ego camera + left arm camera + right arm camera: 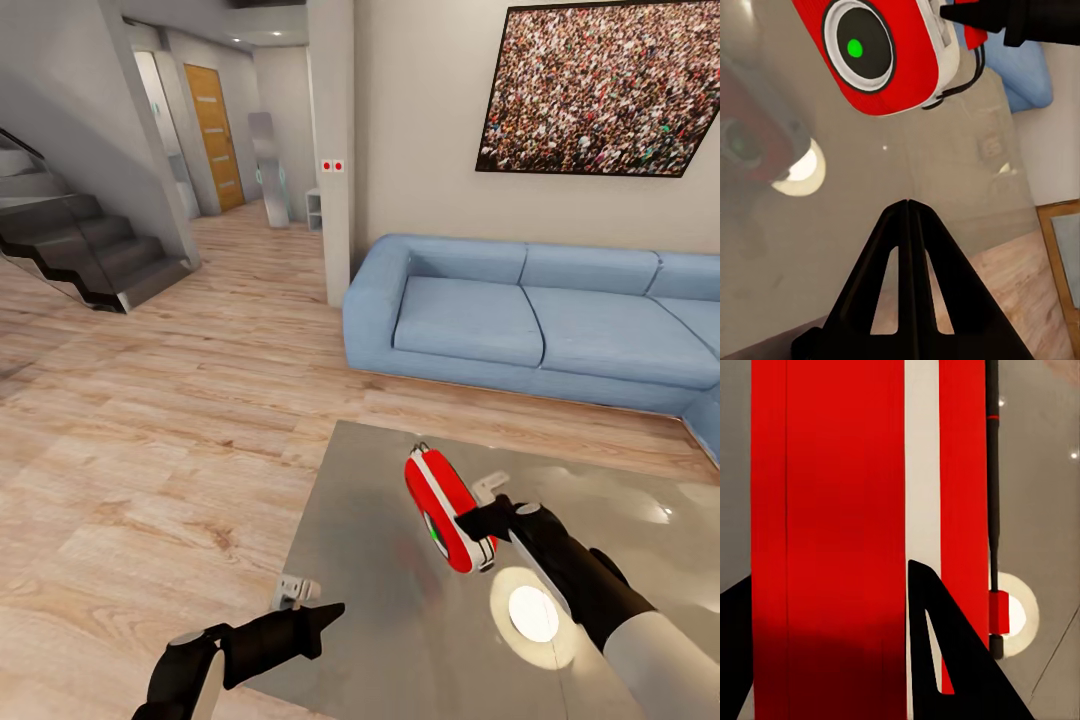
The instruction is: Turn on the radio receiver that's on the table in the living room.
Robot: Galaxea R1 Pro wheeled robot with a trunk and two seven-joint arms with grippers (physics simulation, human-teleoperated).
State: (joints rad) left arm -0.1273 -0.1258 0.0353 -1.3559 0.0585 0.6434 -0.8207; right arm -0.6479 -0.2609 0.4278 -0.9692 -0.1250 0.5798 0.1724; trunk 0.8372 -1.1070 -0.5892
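Left claw (318, 620) is seen low at the near left, over the near left corner of the table (380, 600). Its two black fingers (907, 247) are pressed flat together, so it is clenched, and nothing is held in it. A small grey block (296, 590) sits just beside it at the table edge.

To the right, the radio receiver (448, 510) is found above the middle of the glossy table, lifted off the top. It is stood up on its thin edge and tilted. Its long side runs from far left to near right. The round grey dial (859, 46) with the green dot is turned to the left, toward the left claw. The thin wire handle (420, 448) is at the far end. A dim red copy of the radio is mirrored in the table top.

Right claw (482, 522) is wrapped round the near right end of the radio, with a black finger (945, 660) on each side of the red and white body (844, 510). The radio is grasped by it.

A round white ceiling lamp is mirrored in the table top, near and right of the radio, under the right arm.

Far behind, a light-blue sofa (530, 320) is set against the wall, under a big crowd picture (605, 85).
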